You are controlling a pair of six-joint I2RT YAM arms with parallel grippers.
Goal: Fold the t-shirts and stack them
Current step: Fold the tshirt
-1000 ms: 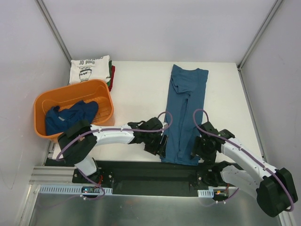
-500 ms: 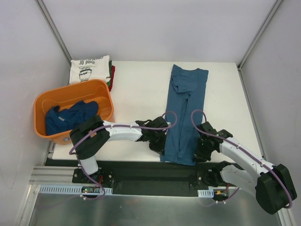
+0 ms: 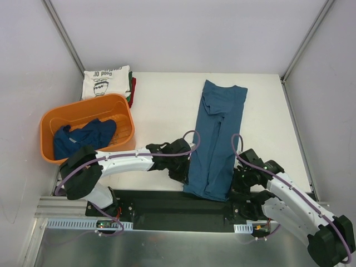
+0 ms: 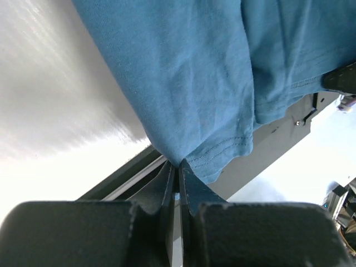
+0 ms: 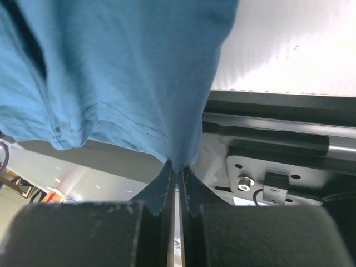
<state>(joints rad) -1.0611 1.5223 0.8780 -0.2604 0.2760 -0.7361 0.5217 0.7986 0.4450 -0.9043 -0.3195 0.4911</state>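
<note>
A blue t-shirt, folded into a long strip, lies down the middle of the white table, its near hem hanging over the front edge. My left gripper is shut on the hem's left corner. On the hem's right corner my right gripper is pinched shut. Another dark blue t-shirt lies crumpled in the orange tub. A stack of folded t-shirts, the cream printed one on top of green and red ones, sits at the far left corner.
The black base rail runs along the table's front edge under the hanging hem. White walls and metal posts close in the table on three sides.
Both grippers have closed on the shirt's near hem corners. The hem has been drawn toward the front edge and now hangs past it; the right arm has pulled back.
</note>
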